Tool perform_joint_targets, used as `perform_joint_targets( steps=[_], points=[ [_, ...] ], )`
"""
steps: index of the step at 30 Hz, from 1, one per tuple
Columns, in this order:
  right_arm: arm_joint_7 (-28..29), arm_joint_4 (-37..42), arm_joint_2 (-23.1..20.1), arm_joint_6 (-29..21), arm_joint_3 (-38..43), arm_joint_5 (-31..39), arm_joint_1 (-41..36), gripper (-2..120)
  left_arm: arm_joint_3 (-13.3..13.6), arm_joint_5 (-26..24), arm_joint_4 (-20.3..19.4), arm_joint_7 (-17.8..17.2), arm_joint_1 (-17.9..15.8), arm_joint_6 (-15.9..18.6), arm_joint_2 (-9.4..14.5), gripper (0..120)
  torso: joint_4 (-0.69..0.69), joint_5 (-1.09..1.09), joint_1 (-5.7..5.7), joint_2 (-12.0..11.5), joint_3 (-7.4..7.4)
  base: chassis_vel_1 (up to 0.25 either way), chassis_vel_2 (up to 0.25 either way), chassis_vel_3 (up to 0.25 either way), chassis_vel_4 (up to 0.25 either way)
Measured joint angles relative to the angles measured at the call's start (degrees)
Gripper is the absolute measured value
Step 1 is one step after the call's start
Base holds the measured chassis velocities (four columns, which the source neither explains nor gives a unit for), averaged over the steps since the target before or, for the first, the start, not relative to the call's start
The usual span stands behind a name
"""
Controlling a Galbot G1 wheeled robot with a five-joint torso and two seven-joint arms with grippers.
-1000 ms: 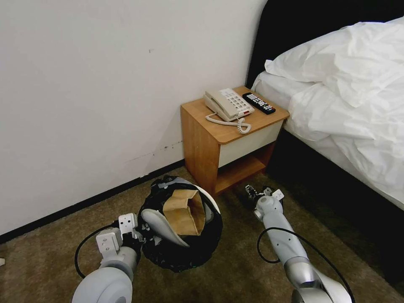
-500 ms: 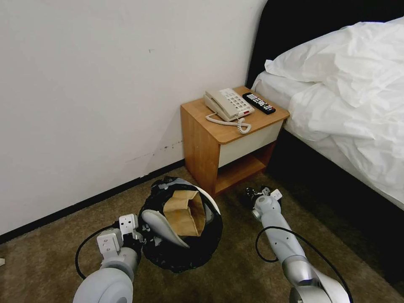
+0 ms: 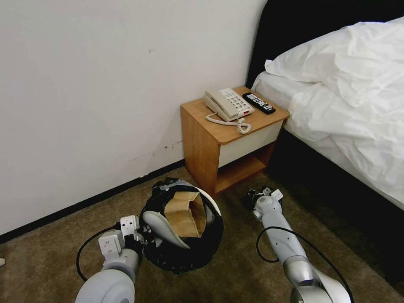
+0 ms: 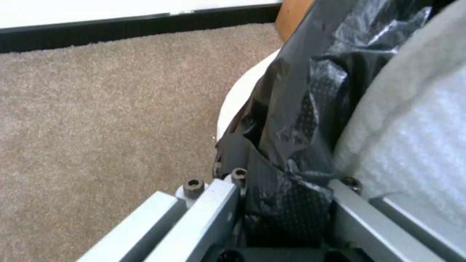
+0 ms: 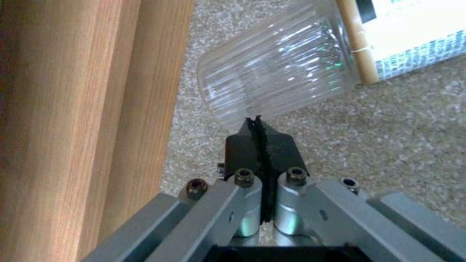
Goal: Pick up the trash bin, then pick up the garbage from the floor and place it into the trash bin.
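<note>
Black-lined round white plastic trash bin [image 3: 182, 227], tipped above the carpet beside the wooden nightstand [image 3: 229, 141]: left hand [image 4: 284, 214] clenched on its bagged rim, apparently keeping the mouth reachable. Right hand [image 5: 262, 129], fingers pressed together on nothing, sits low just short of a clear ribbed plastic bottle [image 5: 276, 82] lying on the carpet.

A brown carpeted floor [image 3: 252, 269] ran up to a black baseboard along the wall, and the trash bin [image 3: 182, 227] was held up above it by the left gripper near the wall edge, just beside a wooden nightstand [image 3: 229, 139] that stood in the corner by the bed [image 3: 345, 105]. A cream telephone [image 3: 228, 104] and a black remote [image 3: 259, 103] lay on the nightstand's top. A clear plastic bottle [image 5: 276, 76] lay on its side on the carpet beside the nightstand's wooden panel.
</note>
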Motion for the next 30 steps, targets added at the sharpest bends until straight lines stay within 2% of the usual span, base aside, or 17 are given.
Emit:
perform_joint_targets(
  steps=[17, 19, 21, 22, 23, 25, 28, 30],
  points=[
    [1.01, 3.15, -1.19, -0.49, -0.66, 0.29, -2.10, 1, 0.02, 0.76, -0.02, 0.26, 0.32, -0.16, -0.33, 0, 0.00, 0.00, 0.00, 0.00, 0.00, 0.000, 0.000, 0.000, 0.000],
    [1.66, 5.03, -1.83, -0.96, -1.11, 0.58, -3.24, 11, 0.03, 0.97, -0.07, 0.36, 0.44, -0.20, -0.41, 0, 0.00, 0.00, 0.00, 0.00, 0.00, 0.000, 0.000, 0.000, 0.000],
    [2.09, 6.20, -2.20, -1.21, -1.37, 0.76, -3.93, 14, 0.03, 1.07, -0.09, 0.40, 0.49, -0.22, -0.44, 0, 0.00, 0.00, 0.00, 0.00, 0.00, 0.000, 0.000, 0.000, 0.000],
    [2.79, 8.22, -2.97, -1.73, -2.02, 1.12, -5.23, 23, 0.03, 1.19, -0.20, 0.47, 0.57, -0.24, -0.47, 0, 0.01, 0.01, 0.00, 0.00, 0.00, 0.000, 0.000, 0.000, 0.000],
    [2.79, 8.22, -2.97, -1.73, -2.02, 1.12, -5.23, 23, 0.03, 1.19, -0.20, 0.47, 0.57, -0.24, -0.47, 0, 0.01, 0.01, 0.00, 0.00, 0.00, 0.000, 0.000, 0.000, 0.000],
    [3.55, 11.81, -4.79, -2.46, -3.53, 1.69, -8.13, 33, -0.03, 1.36, -0.30, 0.56, 0.62, -0.30, -0.54, 0, 0.00, 0.00, 0.00, 0.00, 0.00, 0.000, 0.000, 0.000, 0.000],
    [3.86, 13.86, -5.97, -2.89, -4.43, 2.01, -10.05, 38, -0.06, 1.52, -0.32, 0.66, 0.66, -0.33, -0.57, 0, -0.02, 0.01, 0.00, 0.00, 0.00, 0.000, 0.000, 0.000, 0.000],
    [4.60, 17.98, -8.21, -3.74, -6.08, 2.66, -13.64, 49, -0.08, 1.83, -0.37, 0.81, 0.69, -0.36, -0.71, 0, -0.02, 0.01, 0.00, 0.00, 0.00, 0.000, 0.000, 0.000, 0.000]
  ],
)
